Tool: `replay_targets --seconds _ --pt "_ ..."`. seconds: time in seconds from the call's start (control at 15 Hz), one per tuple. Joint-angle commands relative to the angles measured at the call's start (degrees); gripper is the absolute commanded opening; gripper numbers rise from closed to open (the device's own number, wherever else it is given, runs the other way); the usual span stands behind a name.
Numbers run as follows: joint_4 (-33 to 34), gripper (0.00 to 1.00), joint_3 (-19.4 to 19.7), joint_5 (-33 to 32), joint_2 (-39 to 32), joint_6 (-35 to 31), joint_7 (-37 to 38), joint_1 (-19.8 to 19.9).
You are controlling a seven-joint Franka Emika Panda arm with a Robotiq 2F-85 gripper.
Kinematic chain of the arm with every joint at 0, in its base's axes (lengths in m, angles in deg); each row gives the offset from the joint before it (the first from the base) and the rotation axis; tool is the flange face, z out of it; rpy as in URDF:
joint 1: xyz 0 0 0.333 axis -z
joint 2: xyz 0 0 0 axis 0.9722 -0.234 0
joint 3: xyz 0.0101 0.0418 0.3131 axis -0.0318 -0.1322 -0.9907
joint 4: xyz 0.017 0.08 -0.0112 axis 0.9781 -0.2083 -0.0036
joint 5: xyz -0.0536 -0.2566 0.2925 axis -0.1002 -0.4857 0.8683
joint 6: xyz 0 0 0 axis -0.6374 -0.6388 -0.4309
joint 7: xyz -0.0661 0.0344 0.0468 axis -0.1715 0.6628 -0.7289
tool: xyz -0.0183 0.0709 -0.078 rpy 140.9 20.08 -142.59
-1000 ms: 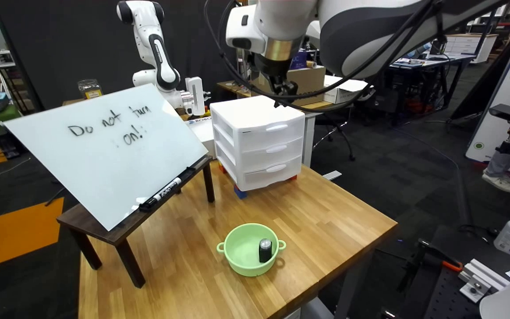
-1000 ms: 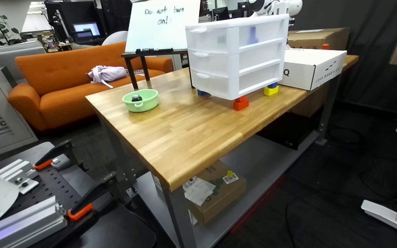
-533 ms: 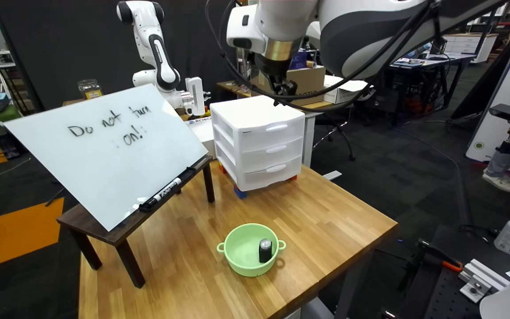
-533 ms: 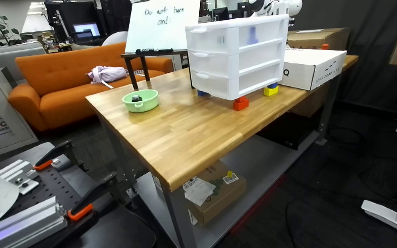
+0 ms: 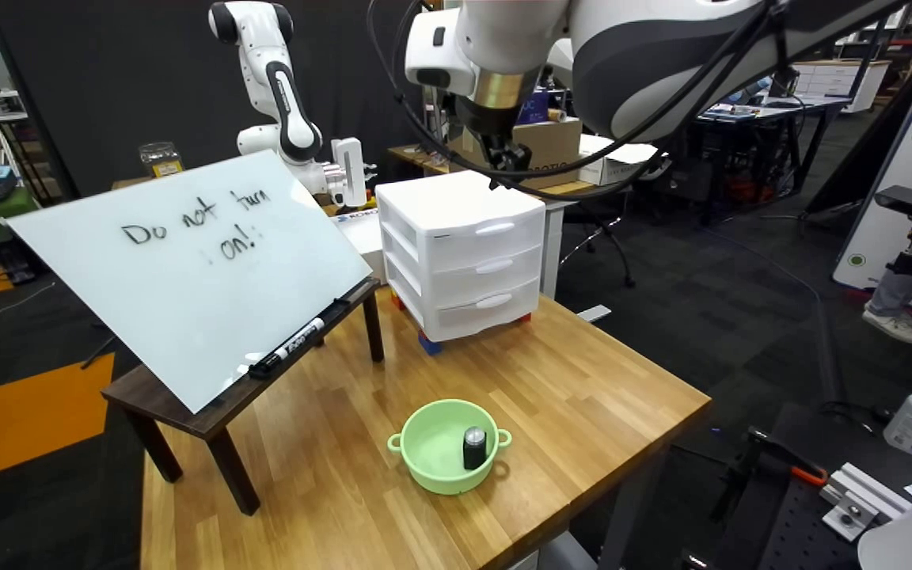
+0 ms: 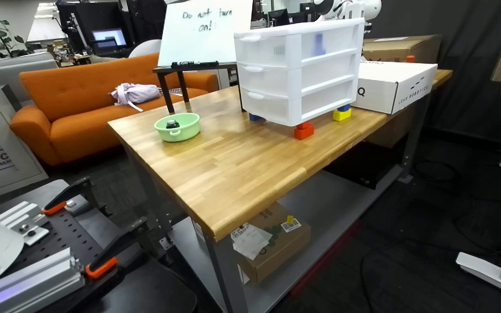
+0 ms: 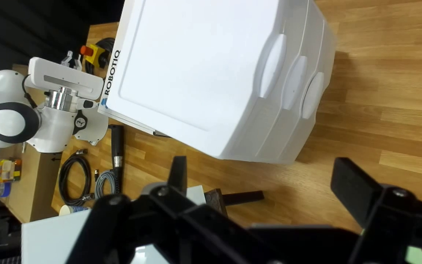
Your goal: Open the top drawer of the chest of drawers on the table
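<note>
The white chest of drawers (image 5: 456, 196) stands on the light wood table (image 5: 583, 404), raised on small coloured blocks. Its top drawer (image 5: 472, 245) sits flush with the two drawers below, and the pale handle along its upper edge faces the bowl's side of the table. Both exterior views show the chest. High over the table, my gripper (image 5: 508, 162) hangs near the chest's top, not visibly touching it. In the wrist view, the gripper (image 7: 262, 170) has its two black fingers spread wide and nothing between them, while the top drawer's handle (image 7: 272, 66) appears beyond the fingertips.
A green bowl (image 5: 434, 455) with a black item inside stands before the chest. A whiteboard (image 5: 195, 269) leans on a dark low stand (image 5: 218, 412) beside it. Behind are a white box (image 6: 389, 84) and another robot arm (image 7: 57, 110). Loose black cables (image 5: 622, 150) hang around my arm.
</note>
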Motion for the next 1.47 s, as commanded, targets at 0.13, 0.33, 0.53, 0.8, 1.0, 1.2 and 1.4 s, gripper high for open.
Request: replay_targets --seconds 0.13,0.33,0.53,0.8,1.0,1.2,1.4 --pt "0.1 1.00 -0.4 0.2 0.0 0.1 -0.1 0.3" --pt "0.4 1.00 -0.1 -0.8 -0.1 -2.3 -0.5 0.5" --pt "0.9 1.00 1.8 -1.5 -0.7 -8.0 -0.7 1.9" --pt "0.1 1.00 5.6 -0.5 -2.5 -15.2 -1.0 5.2" --pt "-0.9 1.00 7.4 0.1 -5.7 -20.1 -1.1 7.2" --pt "-1.9 1.00 8.0 -0.7 -9.2 -23.1 -0.6 8.7" --pt "-2.4 1.00 8.4 -0.8 -11.1 -25.1 -0.4 9.8"
